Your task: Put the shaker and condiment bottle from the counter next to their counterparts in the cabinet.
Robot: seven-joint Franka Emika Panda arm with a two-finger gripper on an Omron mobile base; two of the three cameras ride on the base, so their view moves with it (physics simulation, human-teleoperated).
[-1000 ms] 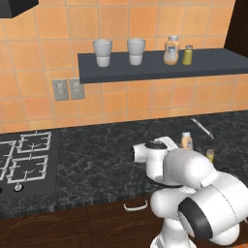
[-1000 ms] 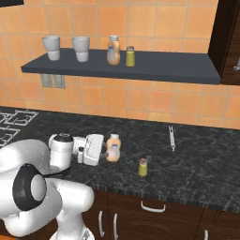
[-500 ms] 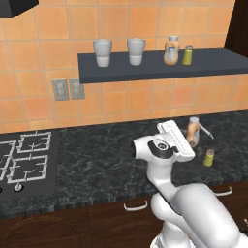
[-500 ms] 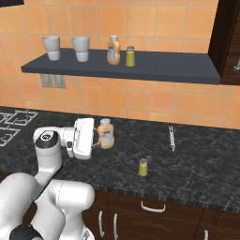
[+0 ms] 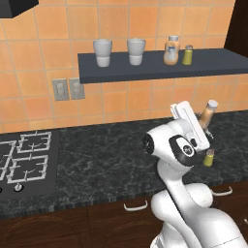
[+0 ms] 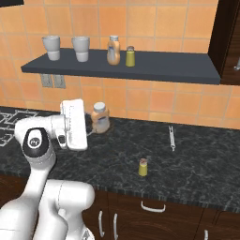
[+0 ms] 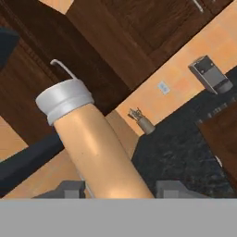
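Above counter (image 6: 197,159), gripper (image 6: 91,125) clamped on condiment bottle (image 6: 100,118), bottle tilted, cap up-right. Cabinet (image 5: 145,68) higher, far side; fat counterpart bottle (image 5: 171,50) up-left of held one. Shaker (image 6: 143,167) on counter, near-right of fingers.

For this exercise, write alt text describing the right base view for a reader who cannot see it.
The white arm's pincer holds the condiment bottle above the counter. The shaker stands on the counter; its counterparts sit on the cabinet.
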